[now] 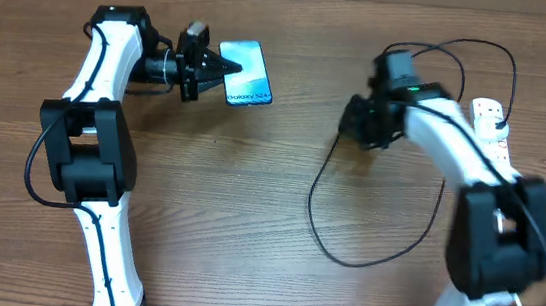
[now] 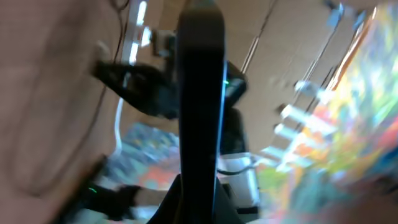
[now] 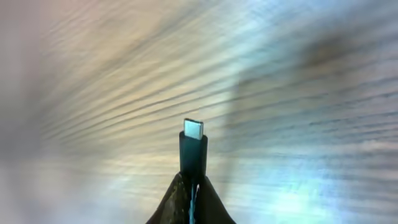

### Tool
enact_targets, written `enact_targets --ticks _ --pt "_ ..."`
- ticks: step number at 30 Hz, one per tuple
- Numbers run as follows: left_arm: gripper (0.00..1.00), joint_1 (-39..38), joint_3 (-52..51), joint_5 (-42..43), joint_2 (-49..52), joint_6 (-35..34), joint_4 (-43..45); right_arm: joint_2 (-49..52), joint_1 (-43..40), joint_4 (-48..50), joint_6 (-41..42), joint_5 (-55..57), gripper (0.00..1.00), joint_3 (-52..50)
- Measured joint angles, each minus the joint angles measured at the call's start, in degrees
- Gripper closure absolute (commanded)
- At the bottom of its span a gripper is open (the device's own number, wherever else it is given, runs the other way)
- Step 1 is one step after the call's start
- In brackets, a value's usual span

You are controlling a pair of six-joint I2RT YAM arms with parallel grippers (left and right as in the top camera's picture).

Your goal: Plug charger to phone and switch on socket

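Left pincer (image 1: 227, 68): clamped on phone (image 1: 250, 74), near worktop (image 1: 248, 201) far edge. Right pincer (image 3: 190, 185): pinching charger (image 3: 193, 152) connector tip. Socket (image 1: 491, 120): right edge.

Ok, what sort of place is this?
Probably a robot test bench: a wood-grain table, a left arm and right arm mounted at its near edge, a white power strip on it.
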Motion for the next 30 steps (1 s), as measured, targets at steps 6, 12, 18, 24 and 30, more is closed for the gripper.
enact_targets --ticks 6,12,18,24,30 --pt "0.96 0.0 13.1 -3.8 -5.8 7.6 3.4 -12.3 -2.2 -6.3 -10.7 -12.8 0.96 1.1" --pt "0.96 -0.3 29.6 -18.9 -13.0 -4.4 15.3 -16.5 5.8 -8.7 -19.3 -21.1 0.96 1.1" --pt "0.96 -1.2 31.0 -28.2 -14.0 -9.2 13.9 -18.9 8.7 -9.7 -11.5 -5.9 0.75 1.1" --pt "0.96 -1.2 31.0 -40.3 -14.0 -9.9 11.3 -16.3 8.6 -17.2 -1.4 9.4 0.35 4.0" --pt "0.96 -3.1 31.0 -47.9 -14.0 -7.8 10.4 1.9 8.6 -27.4 1.4 17.0 0.40 26.4"
